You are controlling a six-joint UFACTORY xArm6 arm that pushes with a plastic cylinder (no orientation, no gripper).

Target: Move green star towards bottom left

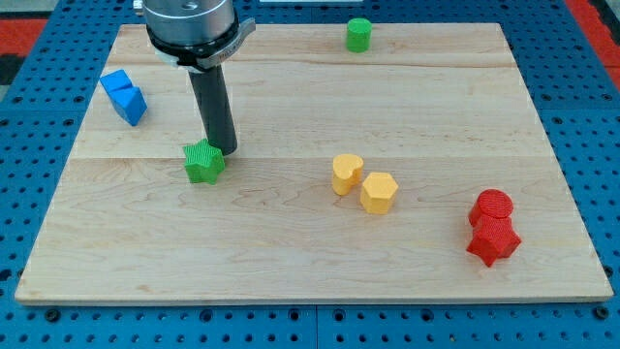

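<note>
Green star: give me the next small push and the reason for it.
Probably a short push toward the view's bottom left. My tip sits right at the green star's upper right edge, seemingly touching, so it is already behind the star for that direction, and no block shows between the star and that corner.

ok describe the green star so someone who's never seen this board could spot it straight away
Start at the wooden board and look to its left half, where the dark rod comes down from the view's top. The green star sits right at my tip, just to the tip's lower left. It is the only green block there; the other green one, a cylinder, stands far off at the top edge.
</note>
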